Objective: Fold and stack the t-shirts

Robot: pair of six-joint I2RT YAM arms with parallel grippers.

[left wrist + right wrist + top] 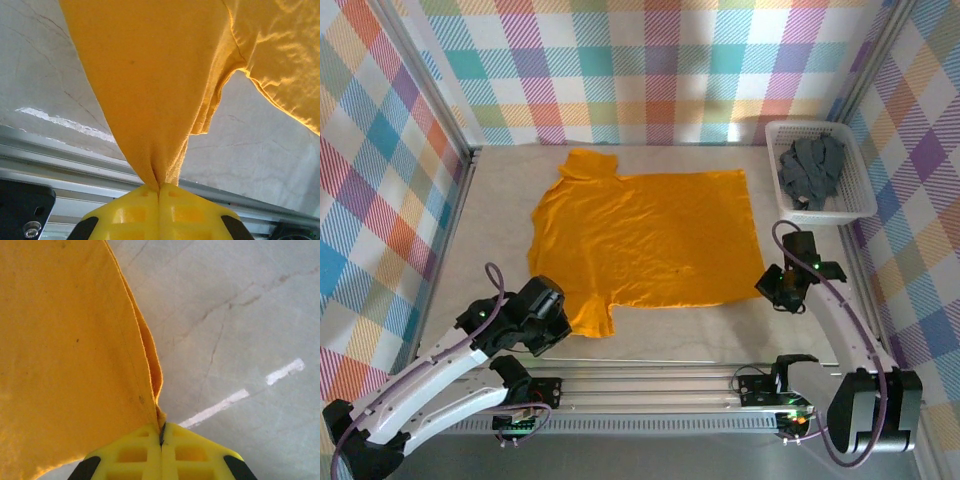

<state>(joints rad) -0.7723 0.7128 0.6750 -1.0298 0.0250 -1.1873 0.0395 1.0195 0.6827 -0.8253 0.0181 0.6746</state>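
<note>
The orange-yellow t-shirt point(650, 235) lies spread on the table, collar to the left and hem to the right. My left gripper point(558, 312) is shut on its near sleeve point(150, 125), the cloth bunched between the yellow fingers point(135, 212). My right gripper point(770, 283) is shut on the shirt's near right hem corner point(75, 365), pinched at the yellow fingertips point(192, 455). The dark slate grey t-shirt point(812, 170) lies crumpled in the basket at the back right.
The white mesh basket point(855, 205) stands at the back right against the checked wall. A metal rail point(660, 385) runs along the near table edge. Bare grey tabletop point(500, 200) surrounds the orange shirt.
</note>
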